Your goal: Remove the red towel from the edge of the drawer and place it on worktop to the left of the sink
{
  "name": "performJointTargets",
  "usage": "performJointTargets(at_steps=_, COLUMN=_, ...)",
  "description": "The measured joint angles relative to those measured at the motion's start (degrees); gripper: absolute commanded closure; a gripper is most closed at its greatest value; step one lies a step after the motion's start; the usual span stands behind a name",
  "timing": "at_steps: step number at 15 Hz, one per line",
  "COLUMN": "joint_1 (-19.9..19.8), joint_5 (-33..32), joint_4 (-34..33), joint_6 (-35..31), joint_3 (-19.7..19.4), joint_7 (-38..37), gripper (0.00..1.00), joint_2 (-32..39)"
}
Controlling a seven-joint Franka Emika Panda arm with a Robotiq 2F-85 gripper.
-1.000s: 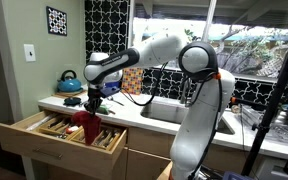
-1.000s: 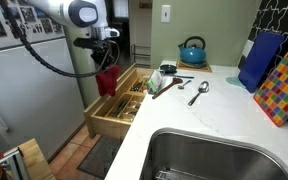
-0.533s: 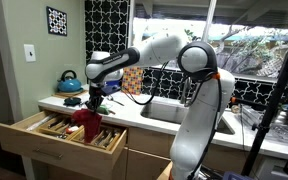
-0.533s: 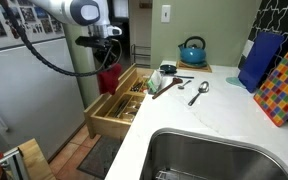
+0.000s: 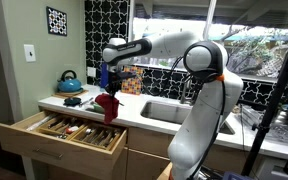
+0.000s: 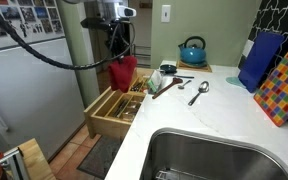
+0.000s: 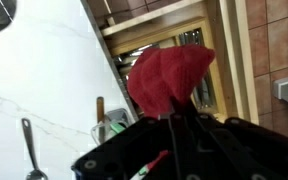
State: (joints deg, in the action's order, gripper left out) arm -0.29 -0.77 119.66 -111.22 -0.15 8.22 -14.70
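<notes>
1. The white robot arm (image 5: 196, 62) stands beside the sink and reaches across to the drawer side, with its wrist held high. I think this height is kept so that the cloth hangs free and does not catch on the drawer front.
2. The white stone table (image 6: 199, 115) is the goal. Its part to the left of the sink already carries a blue kettle (image 6: 192, 50) and metal spoons (image 6: 198, 92), so the bare strip near the drawer side seems the better place to put the cloth.
3. The light wooden drawer (image 5: 66, 131) is pulled open under the table edge and shows cutlery in its compartments. No cloth lies on its edge.
4. The steel sink (image 6: 216, 155) marks the border: the cloth must end on the kettle side of it.
5. The red towel (image 6: 123, 73) hangs bunched in the air above the open drawer, near the table edge and apart from both. The lifting step looks done; the carry to the table is not yet done.
6. The black tool (image 6: 119, 44) points down with its jaws closed narrowly on the top fold of the towel. In the wrist view the cloth (image 7: 170, 74) bulges out beyond the fingers (image 7: 196, 126). The tool touches nothing else.
</notes>
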Motion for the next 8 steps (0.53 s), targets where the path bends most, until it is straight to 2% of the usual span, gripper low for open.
performJointTargets(at_steps=5, joint_1=0.1, joint_5=-0.1, joint_4=-0.4, joint_6=0.4, joint_3=0.0, joint_7=0.2, gripper=0.94, joint_2=0.1)
performJointTargets(at_steps=6, joint_1=0.2, joint_5=-0.1, joint_4=-0.4, joint_6=0.4, joint_3=0.1, joint_7=0.1, gripper=0.99, joint_2=0.2)
performJointTargets(at_steps=8, joint_1=0.2, joint_5=-0.1, joint_4=-0.4, joint_6=0.4, joint_3=0.1, joint_7=0.1, gripper=0.99, joint_2=0.3)
